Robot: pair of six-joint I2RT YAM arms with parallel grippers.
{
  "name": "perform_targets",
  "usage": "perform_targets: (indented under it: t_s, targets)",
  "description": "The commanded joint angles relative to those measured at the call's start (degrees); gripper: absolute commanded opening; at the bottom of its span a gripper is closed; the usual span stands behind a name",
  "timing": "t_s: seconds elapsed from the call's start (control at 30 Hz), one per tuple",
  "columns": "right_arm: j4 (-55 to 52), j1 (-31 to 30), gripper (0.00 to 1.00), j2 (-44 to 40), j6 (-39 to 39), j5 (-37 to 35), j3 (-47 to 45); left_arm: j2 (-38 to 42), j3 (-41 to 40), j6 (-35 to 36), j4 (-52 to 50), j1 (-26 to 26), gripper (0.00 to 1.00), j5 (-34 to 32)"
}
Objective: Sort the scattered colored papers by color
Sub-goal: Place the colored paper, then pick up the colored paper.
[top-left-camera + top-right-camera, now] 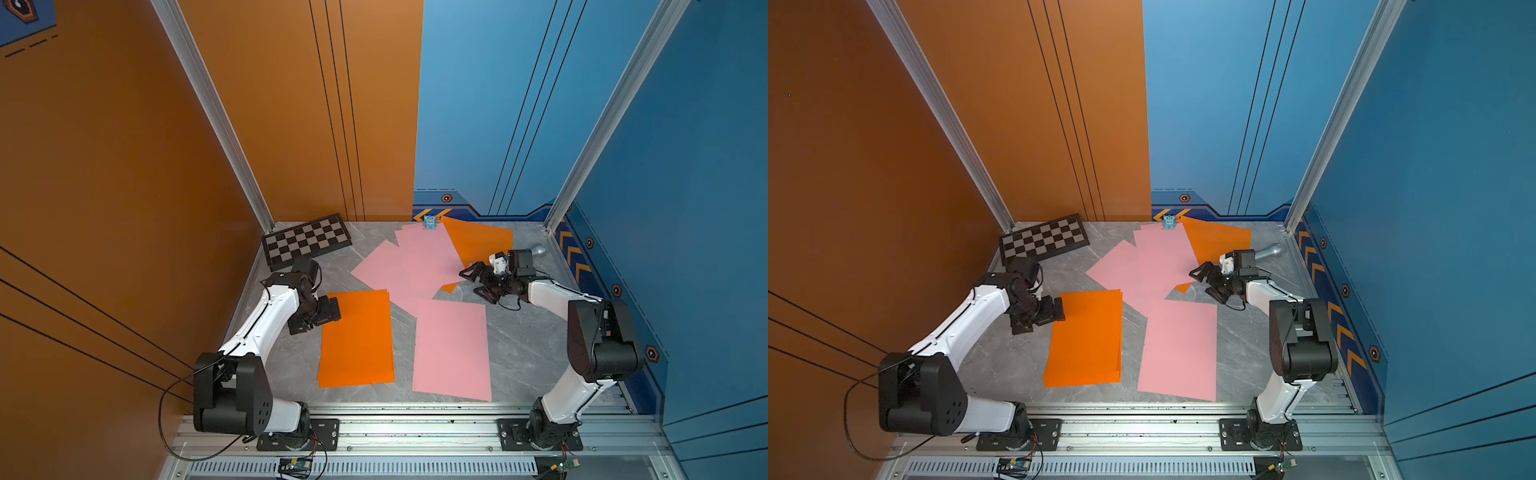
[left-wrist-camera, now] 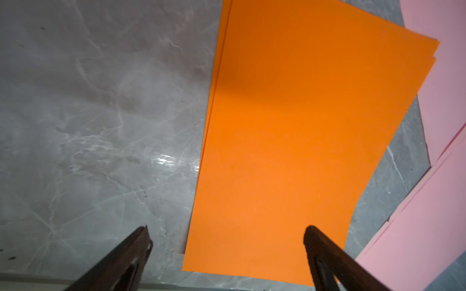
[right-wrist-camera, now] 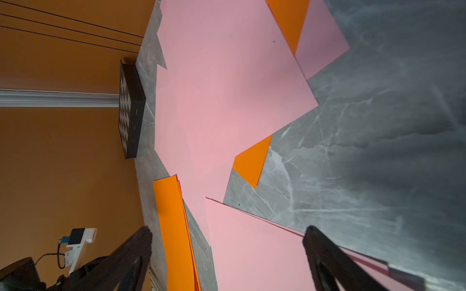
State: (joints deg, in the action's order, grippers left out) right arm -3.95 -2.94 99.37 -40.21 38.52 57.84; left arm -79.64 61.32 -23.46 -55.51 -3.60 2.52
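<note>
A neat stack of orange papers [image 1: 356,338] [image 1: 1086,338] [image 2: 302,126] lies front left. My left gripper [image 1: 323,316] [image 2: 227,231] is open over its far left corner, holding nothing. A stack of pink papers [image 1: 452,349] [image 1: 1179,349] lies front right. Several pink papers [image 1: 409,266] [image 3: 227,100] overlap at the back, with an orange sheet [image 1: 482,243] [image 1: 1221,241] partly under them and an orange corner [image 1: 449,287] [image 3: 252,166] peeking out. My right gripper [image 1: 473,282] [image 1: 1204,282] [image 3: 227,231] is open and empty beside that corner.
A black-and-grey chessboard [image 1: 306,241] [image 1: 1042,243] [image 3: 131,113] lies at the back left by the orange wall. A small blue toy [image 1: 429,222] [image 1: 1169,222] stands at the back edge. A grey cylinder [image 1: 540,250] [image 1: 1271,251] lies back right. Walls enclose three sides.
</note>
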Motion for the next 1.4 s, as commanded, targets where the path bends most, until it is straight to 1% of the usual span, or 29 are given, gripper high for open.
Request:
perform_targets:
  t_s: [0.0,0.1,0.23,0.3,0.4,0.53,0.6,0.7,0.8,0.83,1.03,1.2,1.37]
  targets:
    - [-6.21,-0.55,0.96,1.31,4.47,-4.51,4.33,1.15,3.25,-2.11,0.43,-0.8,0.98,-6.34]
    - [-9.87,-0.65,0.96,3.79,6.9,-6.59,8.43,0.67,5.14,-3.87,4.89,-1.91,0.98,-2.77]
    - [-12.29,-1.3,0.97,8.43,9.53,-8.17,14.52,-2.95,7.78,-6.53,14.72,-3.91,0.98,5.77]
    - [-13.53,-1.84,0.97,10.78,10.76,-9.36,17.9,-6.65,10.55,-7.19,18.39,-5.47,0.98,8.28]
    - [-15.39,-2.49,0.98,14.4,12.28,-9.79,23.5,-14.38,17.3,-7.45,21.62,-8.41,0.98,11.91]
    - [-17.28,-3.02,1.0,19.07,14.5,-10.6,30.58,-25.84,25.34,-11.57,29.06,-10.87,0.98,21.22]
    - [-18.23,-3.1,1.0,22.28,15.48,-10.9,33.92,-31.2,29.66,-13.34,30.98,-11.99,0.98,23.26]
    - [-19.87,-2.88,1.0,26.34,15.57,-9.45,39.38,-39.06,37.49,-16.32,31.78,-13.01,0.98,24.54]
    - [-22.55,-2.82,1.0,30.24,16.11,-9.45,44.62,-45.99,44.92,-19.45,31.79,-13.31,0.98,25.88]
    - [-23.25,-2.79,1.0,31.51,16.21,-9.27,47.63,-48.27,47.4,-20.21,31.69,-13.41,0.98,26.32]
    - [-25.5,-3.12,1.0,38.06,16.91,-9.29,56.72,-58.1,57.82,-24.65,32.74,-14.19,0.98,27.83]
    - [-26.91,-2.99,1.0,42.69,16.61,-8.86,62.77,-63.0,62.47,-26.7,32.74,-15.23,0.98,27.82]
    - [-27.93,-3.0,1.0,44.71,16.03,-8.68,64.55,-65.94,64.1,-28.54,32.74,-15.67,0.98,27.87]
